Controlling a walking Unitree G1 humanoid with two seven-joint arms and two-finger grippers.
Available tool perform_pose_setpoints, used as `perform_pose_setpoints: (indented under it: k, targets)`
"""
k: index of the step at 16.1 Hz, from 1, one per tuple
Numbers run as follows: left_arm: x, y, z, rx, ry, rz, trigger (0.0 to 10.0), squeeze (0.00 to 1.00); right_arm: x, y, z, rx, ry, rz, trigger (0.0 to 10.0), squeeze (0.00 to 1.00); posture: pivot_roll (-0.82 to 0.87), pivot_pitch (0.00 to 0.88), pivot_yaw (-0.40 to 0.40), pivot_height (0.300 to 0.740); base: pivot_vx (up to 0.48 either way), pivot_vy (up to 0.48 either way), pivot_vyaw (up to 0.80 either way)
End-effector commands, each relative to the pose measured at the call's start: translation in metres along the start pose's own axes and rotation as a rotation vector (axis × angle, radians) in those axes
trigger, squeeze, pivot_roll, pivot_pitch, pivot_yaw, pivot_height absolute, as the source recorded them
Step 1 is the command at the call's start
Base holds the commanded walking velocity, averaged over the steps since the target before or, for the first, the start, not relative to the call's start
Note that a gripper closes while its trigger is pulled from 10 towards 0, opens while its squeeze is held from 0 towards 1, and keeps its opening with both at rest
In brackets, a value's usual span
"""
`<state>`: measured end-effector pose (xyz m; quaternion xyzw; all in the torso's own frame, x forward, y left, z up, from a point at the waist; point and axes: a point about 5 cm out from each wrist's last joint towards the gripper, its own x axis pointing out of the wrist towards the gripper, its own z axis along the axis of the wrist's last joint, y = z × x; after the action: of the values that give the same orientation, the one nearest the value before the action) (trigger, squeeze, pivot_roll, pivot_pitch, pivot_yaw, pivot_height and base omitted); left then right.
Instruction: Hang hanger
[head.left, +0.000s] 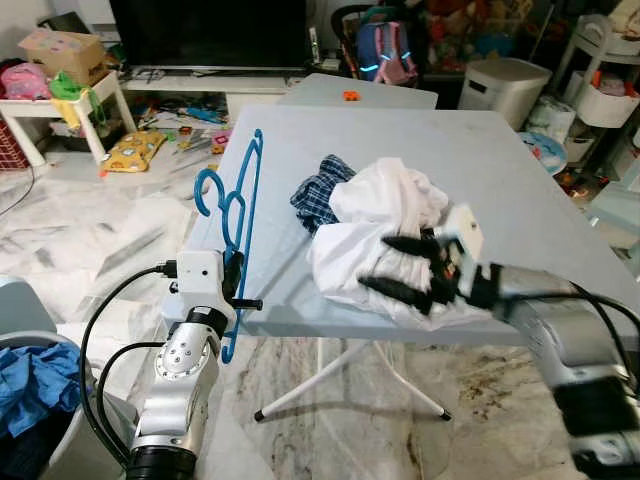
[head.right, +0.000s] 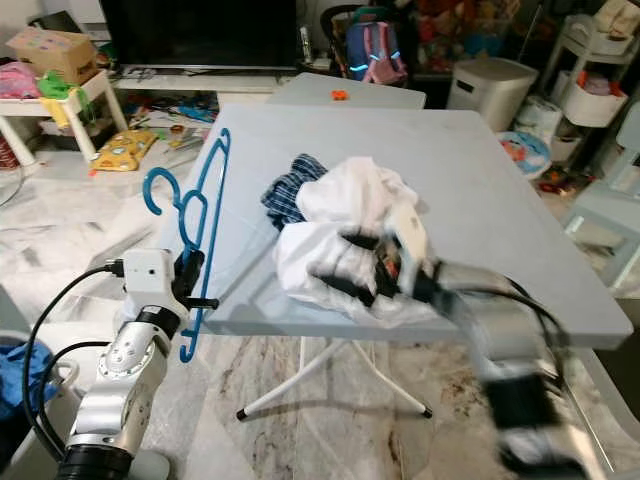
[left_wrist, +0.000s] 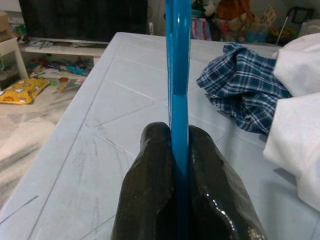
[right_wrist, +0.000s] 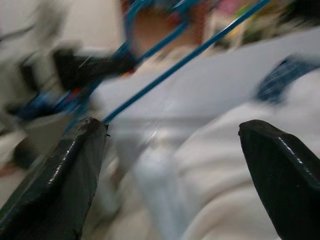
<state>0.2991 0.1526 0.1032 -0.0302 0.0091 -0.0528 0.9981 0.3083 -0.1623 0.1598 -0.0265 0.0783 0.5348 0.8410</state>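
A blue plastic hanger (head.left: 243, 195) stands on edge along the left side of the pale blue folding table (head.left: 500, 170). My left gripper (head.left: 238, 280) is shut on its lower bar, and the wrist view shows the fingers (left_wrist: 150, 200) pinching the blue bar (left_wrist: 178, 75). A crumpled white garment (head.left: 385, 205) lies mid-table beside a blue plaid cloth (head.left: 318, 188). Low over the near part of the white garment, my right gripper (head.left: 402, 268) is open, with its fingers (right_wrist: 60, 190) spread wide over the fabric; that view is motion-blurred.
A basket with blue laundry (head.left: 30, 390) sits on the floor at my lower left. Behind the table are a second small table (head.left: 360, 92), a TV (head.left: 210, 30), a white bin (head.left: 505, 88) and toy clutter. Marble floor surrounds the table.
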Motion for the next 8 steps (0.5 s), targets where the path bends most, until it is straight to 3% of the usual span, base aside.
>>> perform_pose_setpoints:
  k: [1, 3, 8]
  targets:
    - [-0.002, 0.003, -0.009, 0.003, 0.05, 0.01, 10.0, 0.0, -0.002, 0.007, -0.003, 0.001, 0.039, 0.075, 10.0, 1.0, -0.11, 0.0, -0.016, 0.74, 0.0, 0.0, 0.0]
    - [-0.001, 0.001, -0.01, 0.002, 0.051, 0.006, 10.0, 0.0, -0.01, 0.02, -0.026, 0.046, 0.159, 0.161, 10.0, 1.0, -0.12, 0.0, -0.013, 0.74, 0.0, 0.0, 0.0]
    - [-0.002, 0.002, -0.011, 0.006, 0.058, 0.004, 10.0, 0.0, -0.001, 0.027, -0.068, 0.09, 0.308, 0.104, 10.0, 1.0, -0.11, 0.0, -0.011, 0.74, 0.0, 0.0, 0.0]
